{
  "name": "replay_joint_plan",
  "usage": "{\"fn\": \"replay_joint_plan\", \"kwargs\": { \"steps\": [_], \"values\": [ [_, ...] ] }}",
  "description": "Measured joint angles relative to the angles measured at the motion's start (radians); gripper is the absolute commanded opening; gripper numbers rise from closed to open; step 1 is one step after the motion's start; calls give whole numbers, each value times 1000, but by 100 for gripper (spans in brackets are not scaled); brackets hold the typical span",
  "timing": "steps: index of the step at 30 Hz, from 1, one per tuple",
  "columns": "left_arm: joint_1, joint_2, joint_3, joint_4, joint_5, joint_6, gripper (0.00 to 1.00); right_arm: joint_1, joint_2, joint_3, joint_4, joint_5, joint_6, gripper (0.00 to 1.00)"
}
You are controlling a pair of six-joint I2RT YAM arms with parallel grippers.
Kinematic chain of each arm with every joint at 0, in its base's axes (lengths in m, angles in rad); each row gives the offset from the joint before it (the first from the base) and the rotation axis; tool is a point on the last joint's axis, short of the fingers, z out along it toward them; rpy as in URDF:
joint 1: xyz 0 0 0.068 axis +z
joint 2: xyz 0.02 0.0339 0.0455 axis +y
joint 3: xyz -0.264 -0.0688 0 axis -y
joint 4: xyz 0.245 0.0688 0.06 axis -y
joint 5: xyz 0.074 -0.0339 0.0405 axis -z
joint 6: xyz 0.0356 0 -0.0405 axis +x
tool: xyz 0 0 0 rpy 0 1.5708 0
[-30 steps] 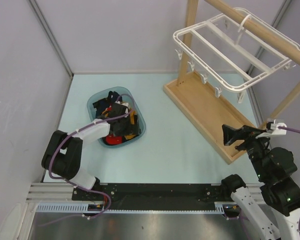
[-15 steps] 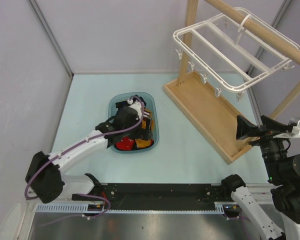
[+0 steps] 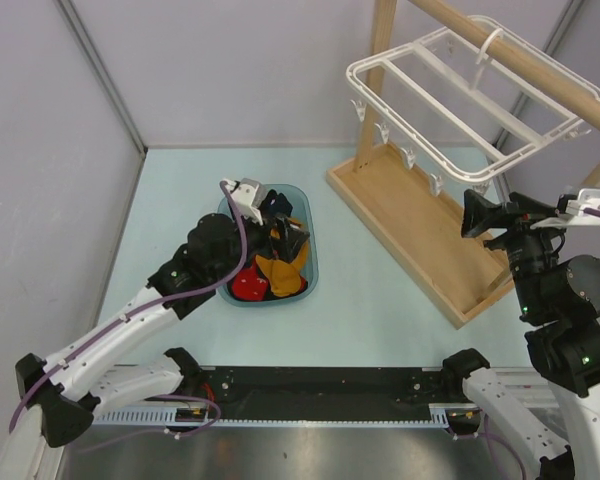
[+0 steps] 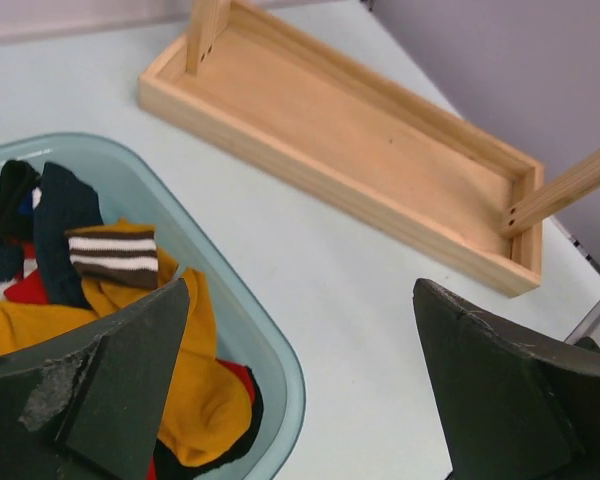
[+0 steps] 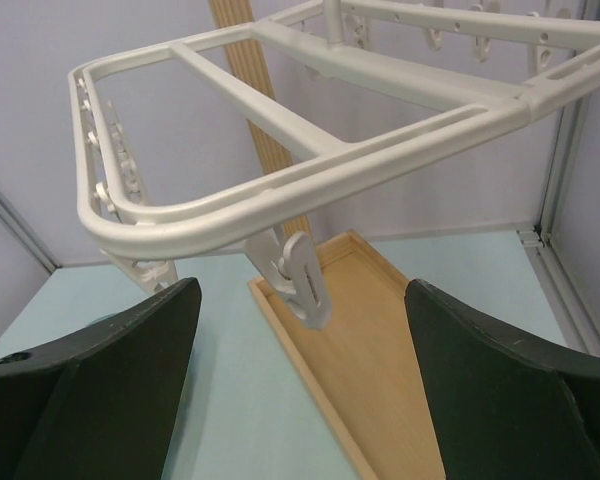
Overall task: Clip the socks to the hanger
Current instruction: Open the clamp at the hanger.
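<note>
Wide apart is how my left fingers stand. They are two dark, blunt wedges, and one has a scuffed grey edge. They hold nothing. They hang over a see-through blue-green tub with a smooth, rounded rim. It sits on the pale blue tabletop.

Soft things are piled inside the tub. The socks for my job are there, made of thick mustard-yellow cloth, all bunched and folded. One of them has a dark cuff with white stripes. A navy sock and a bit of red cloth lie mixed in with them. One of my left fingers covers the edge of the pile, and I cannot tell if it touches the cloth.

Beside the tub, a little apart from it, lies a long, flat wooden tray with low sides and a smooth, light grain. Wooden posts rise from it.

My right fingers are spread wide too, and they hold nothing. The hanger is up in front of them. It is a white frame of shiny hard plastic with rounded corners and cross bars, and it tilts. A small white clip dangles from its near rail. More clips hang along its side. My right fingers do not touch the frame. From above, its hook loops over a round wooden rod.
</note>
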Motion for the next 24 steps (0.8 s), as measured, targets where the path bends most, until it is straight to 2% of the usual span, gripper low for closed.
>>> {"fn": "replay_joint_plan", "kwargs": {
  "steps": [7, 10, 24],
  "values": [
    [-16, -16, -16, 95, 9, 23, 100, 0, 44, 11, 49, 22, -2, 77],
    [-31, -13, -18, 126, 18, 33, 100, 0, 53, 16, 56, 34, -4, 70],
    [-85, 46, -18, 192, 52, 65, 100, 0, 60, 31, 63, 56, -25, 43]
  ]
}}
